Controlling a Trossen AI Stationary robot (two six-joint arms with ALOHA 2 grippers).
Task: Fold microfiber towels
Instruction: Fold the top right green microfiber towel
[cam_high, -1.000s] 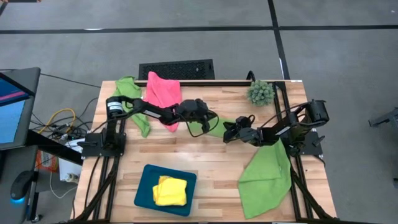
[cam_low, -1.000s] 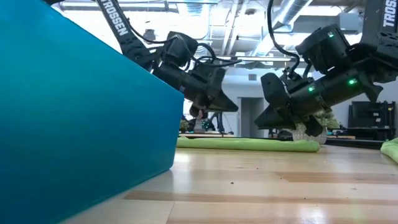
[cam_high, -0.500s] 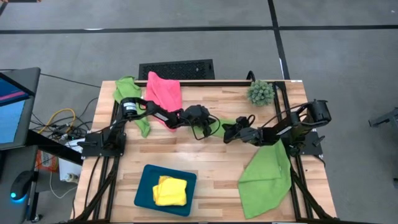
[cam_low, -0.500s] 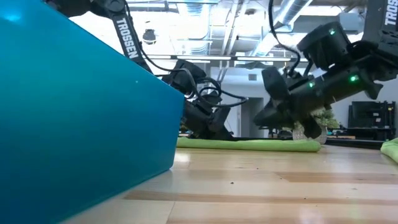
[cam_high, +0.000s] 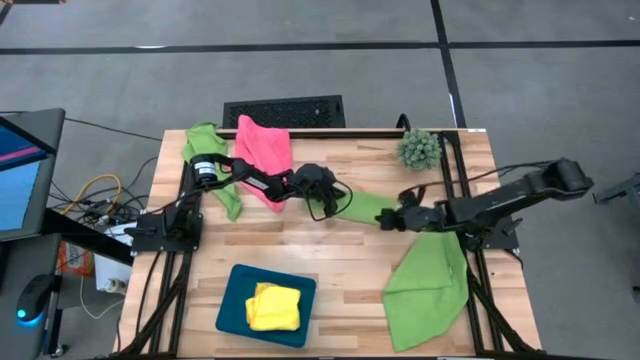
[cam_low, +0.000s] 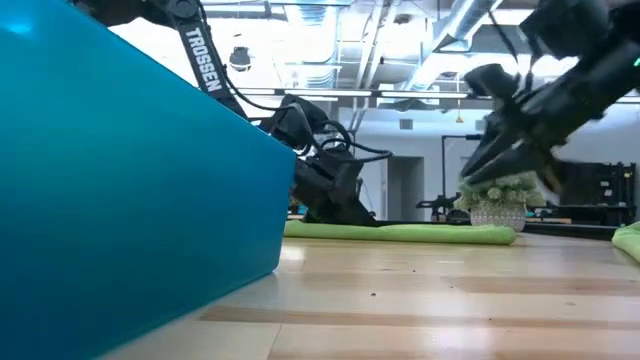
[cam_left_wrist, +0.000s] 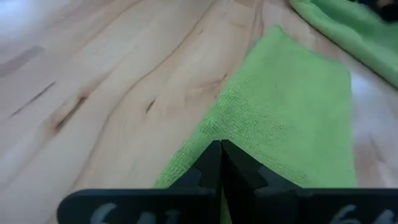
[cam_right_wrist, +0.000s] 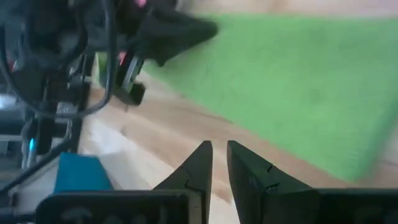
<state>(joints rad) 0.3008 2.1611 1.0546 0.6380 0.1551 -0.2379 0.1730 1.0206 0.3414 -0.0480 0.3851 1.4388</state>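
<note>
A lime green towel (cam_high: 368, 205), folded into a long strip, lies flat at the table's middle; it also shows in the low view (cam_low: 400, 233) and the left wrist view (cam_left_wrist: 292, 112). My left gripper (cam_high: 343, 207) is shut, with its tips down on the strip's left end (cam_low: 345, 218). My right gripper (cam_high: 385, 221) hovers above the strip's right end (cam_low: 495, 160), empty, its fingers a narrow gap apart (cam_right_wrist: 219, 152). A yellow folded towel (cam_high: 273, 306) lies in the teal tray (cam_high: 232, 290). My left gripper has its shut fingertips (cam_left_wrist: 221, 155) down on the green strip's edge at its left end (cam_left_wrist: 214, 127). The fingers come from above, slanting from the table's left. The strip lies flat on the table. Whether any cloth is caught between the tips, I cannot tell.
A large green towel (cam_high: 428, 285) lies at the right front, short of the table's edge. A pink towel (cam_high: 262, 150) and another green one (cam_high: 205, 145) lie at the far left. A small spiky plant (cam_high: 420, 148) stands at the far right. The teal tray's wall (cam_low: 120, 200) fills the low view's left.
My left gripper has come down from above the table onto the green strip's left end. My right gripper has risen and drawn back toward the table's right edge, its arm stretching out, which uncovers the strip's right end. The strip has stayed flat.
</note>
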